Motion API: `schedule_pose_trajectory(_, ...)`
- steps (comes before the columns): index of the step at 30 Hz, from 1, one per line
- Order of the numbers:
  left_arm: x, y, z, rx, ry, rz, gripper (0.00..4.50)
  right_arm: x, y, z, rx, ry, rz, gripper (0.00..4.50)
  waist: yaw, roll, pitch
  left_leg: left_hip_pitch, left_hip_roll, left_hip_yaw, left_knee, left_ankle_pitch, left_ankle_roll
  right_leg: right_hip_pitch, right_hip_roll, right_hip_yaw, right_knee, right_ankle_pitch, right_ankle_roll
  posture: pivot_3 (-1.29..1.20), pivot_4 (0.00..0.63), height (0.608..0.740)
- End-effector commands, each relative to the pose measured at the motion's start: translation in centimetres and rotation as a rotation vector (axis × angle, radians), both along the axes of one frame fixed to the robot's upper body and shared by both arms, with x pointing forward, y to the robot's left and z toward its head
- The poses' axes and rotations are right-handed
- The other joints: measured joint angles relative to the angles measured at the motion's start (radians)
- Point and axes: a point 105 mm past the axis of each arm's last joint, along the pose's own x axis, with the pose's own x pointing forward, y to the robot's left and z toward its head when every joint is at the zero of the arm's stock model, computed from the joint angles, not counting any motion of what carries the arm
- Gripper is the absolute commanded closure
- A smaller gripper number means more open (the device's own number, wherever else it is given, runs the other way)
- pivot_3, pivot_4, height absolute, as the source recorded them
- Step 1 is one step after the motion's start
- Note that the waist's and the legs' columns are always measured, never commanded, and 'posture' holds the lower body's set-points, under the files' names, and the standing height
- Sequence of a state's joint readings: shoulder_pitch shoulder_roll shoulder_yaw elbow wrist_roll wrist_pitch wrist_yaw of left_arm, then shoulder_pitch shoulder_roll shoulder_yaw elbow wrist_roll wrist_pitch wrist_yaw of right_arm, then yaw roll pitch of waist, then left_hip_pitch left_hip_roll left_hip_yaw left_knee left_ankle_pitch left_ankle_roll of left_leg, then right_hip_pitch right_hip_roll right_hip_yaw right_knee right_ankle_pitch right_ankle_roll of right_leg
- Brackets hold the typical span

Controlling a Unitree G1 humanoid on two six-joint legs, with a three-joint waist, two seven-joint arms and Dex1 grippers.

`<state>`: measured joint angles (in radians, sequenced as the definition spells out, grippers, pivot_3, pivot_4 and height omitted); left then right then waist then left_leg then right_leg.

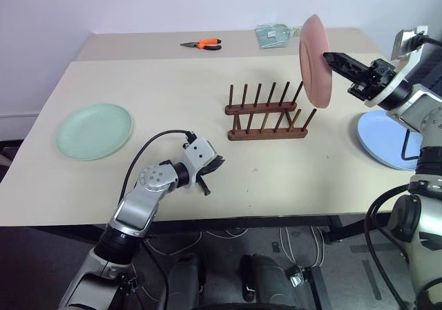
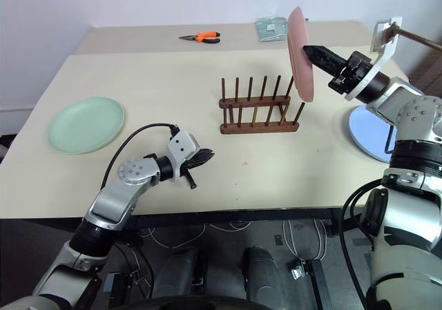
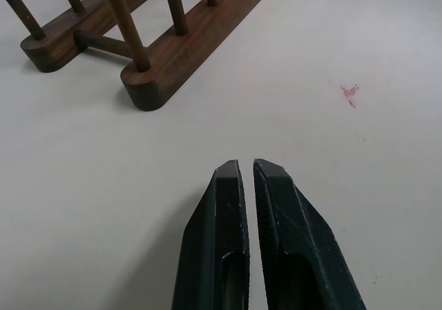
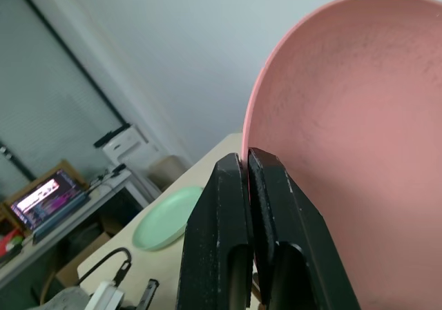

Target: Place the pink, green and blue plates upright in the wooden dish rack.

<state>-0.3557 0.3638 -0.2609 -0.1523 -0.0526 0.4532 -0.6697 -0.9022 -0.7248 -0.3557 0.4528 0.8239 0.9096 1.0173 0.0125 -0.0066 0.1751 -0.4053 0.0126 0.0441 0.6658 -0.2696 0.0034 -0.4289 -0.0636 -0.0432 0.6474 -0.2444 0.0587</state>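
Right end effector [image 1: 330, 58] pinches the pink plate [image 1: 315, 61] by its rim, holding it upright in the air above the right end of the rack [image 1: 266, 113]. Left end effector [image 1: 216, 163] is closed and empty, low over the table [image 1: 173, 82] near the rack. Green plate [image 1: 94, 131] lies flat at far left, blue plate [image 1: 382, 139] at far right.

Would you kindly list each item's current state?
Pink plate: upright in the air over the rack's right end.
Green plate: flat on table.
Blue plate: flat on table.
Rack: empty.
Right gripper: shut on pink plate.
Left gripper: shut, empty.
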Motion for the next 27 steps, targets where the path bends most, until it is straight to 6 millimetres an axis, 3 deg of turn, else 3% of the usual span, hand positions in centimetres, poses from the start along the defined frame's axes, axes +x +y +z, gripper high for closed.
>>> schedule_pose_trajectory(1,-0.1,-0.3,1.0,-0.011,-0.042,-0.015,4.24,-1.5,0.4,2.3,-0.016,-0.107,0.045,4.42,0.0,0.0,0.0,0.0,0.0,0.0,0.0,0.0,0.0,0.0,0.0,0.0,0.0,0.0,0.0,0.0,0.15,0.74)
schedule_pose_trajectory(6,-0.1,-0.4,1.0,-0.013,-0.043,-0.015,4.24,-2.1,0.6,3.5,0.0,-0.127,0.058,4.42,0.001,0.0,0.0,0.0,0.0,0.0,0.0,0.0,0.0,0.0,0.0,0.0,0.0,0.0,0.0,0.0,0.15,0.74)
schedule_pose_trajectory(26,-0.3,-0.6,1.0,-0.017,-0.039,-0.029,4.24,1.6,-1.8,0.1,0.18,0.109,-0.101,4.42,0.0,0.0,0.0,0.0,0.0,0.0,0.0,0.0,0.0,0.0,0.0,0.0,0.0,0.0,0.0,0.0,0.15,0.74)
schedule_pose_trajectory(27,-0.3,-0.6,1.0,-0.016,-0.038,-0.029,4.24,1.8,-2.0,0.0,0.187,0.113,-0.115,4.17,0.0,0.0,0.0,0.0,0.0,0.0,0.0,0.0,0.0,0.0,0.0,0.0,0.0,0.0,0.0,0.0,0.15,0.74)
